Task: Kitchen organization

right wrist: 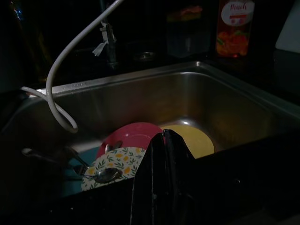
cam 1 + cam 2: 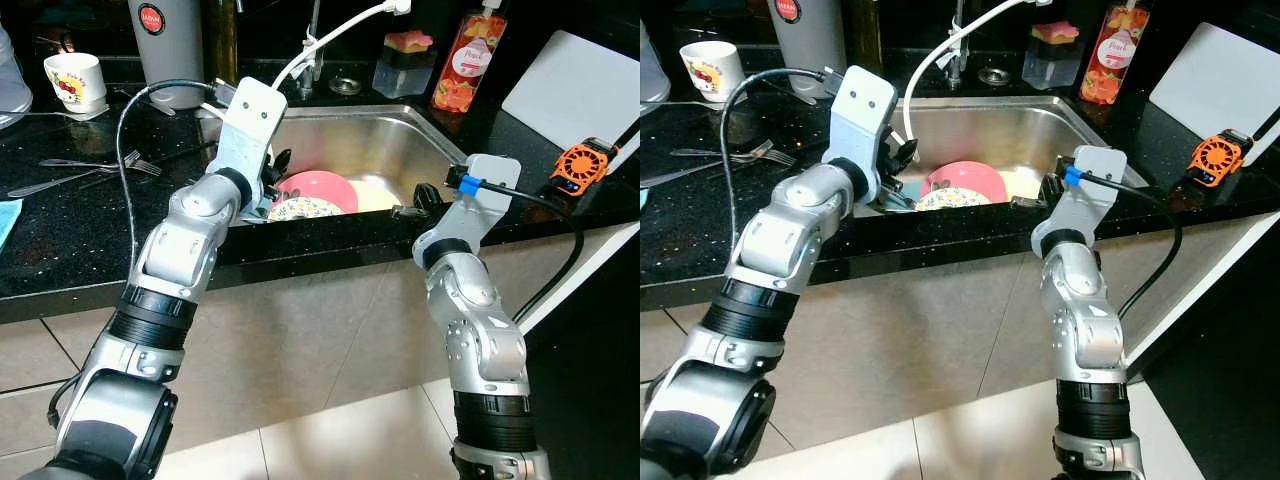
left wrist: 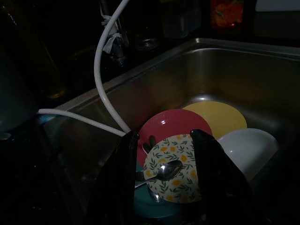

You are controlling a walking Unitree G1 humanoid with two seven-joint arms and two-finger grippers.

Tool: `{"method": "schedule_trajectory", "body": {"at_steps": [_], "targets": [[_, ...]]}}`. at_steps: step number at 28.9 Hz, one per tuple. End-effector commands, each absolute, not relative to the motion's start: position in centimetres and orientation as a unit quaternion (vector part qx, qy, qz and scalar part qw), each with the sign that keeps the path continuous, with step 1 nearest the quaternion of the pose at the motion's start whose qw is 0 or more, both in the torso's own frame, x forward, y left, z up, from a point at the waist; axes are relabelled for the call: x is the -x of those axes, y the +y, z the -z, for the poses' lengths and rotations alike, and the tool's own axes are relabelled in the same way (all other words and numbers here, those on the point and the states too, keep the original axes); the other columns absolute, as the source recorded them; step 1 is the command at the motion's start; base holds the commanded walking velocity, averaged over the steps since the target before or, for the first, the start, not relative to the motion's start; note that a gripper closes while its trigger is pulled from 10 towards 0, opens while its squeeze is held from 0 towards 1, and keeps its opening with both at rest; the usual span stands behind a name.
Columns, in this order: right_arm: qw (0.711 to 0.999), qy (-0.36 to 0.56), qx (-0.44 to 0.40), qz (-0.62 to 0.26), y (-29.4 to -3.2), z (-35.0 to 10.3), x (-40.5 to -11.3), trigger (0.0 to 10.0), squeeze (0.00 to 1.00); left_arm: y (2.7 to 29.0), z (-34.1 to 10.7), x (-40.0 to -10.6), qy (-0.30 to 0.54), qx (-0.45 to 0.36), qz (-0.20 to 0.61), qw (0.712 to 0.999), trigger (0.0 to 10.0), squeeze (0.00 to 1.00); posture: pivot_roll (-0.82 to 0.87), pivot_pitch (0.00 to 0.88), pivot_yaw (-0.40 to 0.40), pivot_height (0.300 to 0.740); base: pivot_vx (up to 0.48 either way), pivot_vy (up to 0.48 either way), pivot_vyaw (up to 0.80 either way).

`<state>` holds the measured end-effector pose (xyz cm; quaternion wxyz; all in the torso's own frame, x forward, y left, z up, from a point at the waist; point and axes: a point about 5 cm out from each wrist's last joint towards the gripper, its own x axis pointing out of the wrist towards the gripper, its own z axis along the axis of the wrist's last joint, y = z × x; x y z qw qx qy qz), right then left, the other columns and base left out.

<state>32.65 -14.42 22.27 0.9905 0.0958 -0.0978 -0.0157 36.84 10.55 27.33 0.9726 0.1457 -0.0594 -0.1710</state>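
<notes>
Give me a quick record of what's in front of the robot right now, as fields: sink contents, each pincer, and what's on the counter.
sink: stainless steel, set in a black counter
sink contents: pink plate, yellow plate, floral plate with a spoon on it, white dish
left pincer: open, over the floral plate
right pincer: shut, at the sink's front edge
counter left: mug, forks
counter back: peach bottle, sponge
counter right: white board, orange fan
</notes>
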Motion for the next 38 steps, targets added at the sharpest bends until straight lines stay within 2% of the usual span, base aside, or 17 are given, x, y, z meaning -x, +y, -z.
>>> {"method": "schedule_trajectory", "body": {"at_steps": [1,38], "targets": [[0.990,-0.098,-0.095,0.018,-14.61,-22.32,-32.83,10.0,0.00,10.41,-27.36,-37.05,-0.056,-0.152,0.167,0.973,10.0,0.00,0.17,0.000,-0.072,0.740,0.000,0.000,0.00],[0.989,-0.104,-0.099,0.013,-14.31,-22.65,-33.11,10.0,0.00,11.38,-27.13,-37.99,-0.043,-0.172,0.140,0.974,10.0,0.00,0.18,0.000,-0.078,0.740,0.000,0.000,0.00]]}}
